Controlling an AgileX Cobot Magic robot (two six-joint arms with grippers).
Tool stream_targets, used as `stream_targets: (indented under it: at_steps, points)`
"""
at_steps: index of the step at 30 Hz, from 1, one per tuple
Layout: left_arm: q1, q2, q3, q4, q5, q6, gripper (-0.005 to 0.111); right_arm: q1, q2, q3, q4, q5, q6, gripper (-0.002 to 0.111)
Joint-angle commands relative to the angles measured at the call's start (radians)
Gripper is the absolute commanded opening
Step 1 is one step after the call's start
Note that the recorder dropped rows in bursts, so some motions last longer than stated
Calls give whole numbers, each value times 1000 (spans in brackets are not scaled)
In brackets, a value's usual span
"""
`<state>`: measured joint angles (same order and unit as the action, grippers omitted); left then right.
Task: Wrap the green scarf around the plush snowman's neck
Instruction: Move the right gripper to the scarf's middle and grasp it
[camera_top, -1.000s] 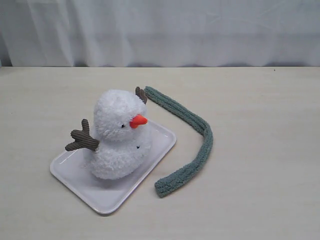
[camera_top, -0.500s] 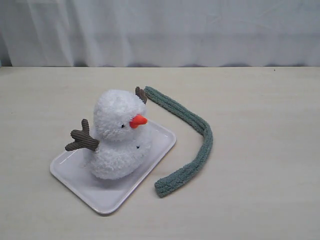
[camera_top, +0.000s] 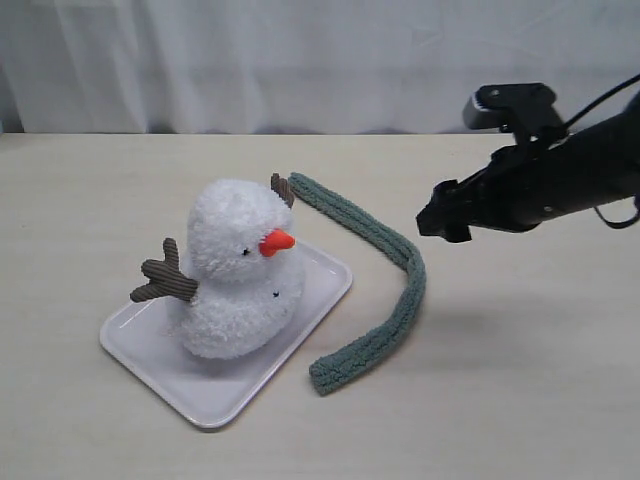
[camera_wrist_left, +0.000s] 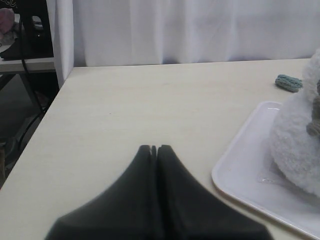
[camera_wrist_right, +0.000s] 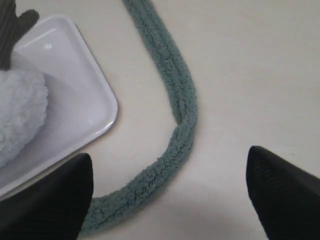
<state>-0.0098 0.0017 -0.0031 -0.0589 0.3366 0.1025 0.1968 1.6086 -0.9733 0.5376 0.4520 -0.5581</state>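
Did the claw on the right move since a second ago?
Yes. The right claw was out of the outside view before. It has come in from the right edge, toward the bend of the green scarf.

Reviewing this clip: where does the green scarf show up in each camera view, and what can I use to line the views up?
Exterior view: green scarf curves from behind the snowman round the tray's right side.
Left wrist view: only one scarf end shows, beyond the tray.
Right wrist view: scarf runs through mid-picture, past the tray's corner.
Shared landmark: the white tray.
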Motion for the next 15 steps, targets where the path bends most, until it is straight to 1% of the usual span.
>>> stream_targets:
  at_steps: [1, 5, 8, 15]
  points:
    - [-3, -2, 3, 2, -14, 1, 0, 27, 159, -114, -116, -18, 78, 78]
    - [-3, -2, 3, 2, -14, 1, 0, 27, 291, -218, -120, 27, 88, 78]
    - [-3, -2, 3, 2, -14, 1, 0, 27, 363, -272, -120, 27, 55, 78]
    - [-3, -2, 3, 2, -14, 1, 0, 27, 483, -373, -151, 32, 40, 78]
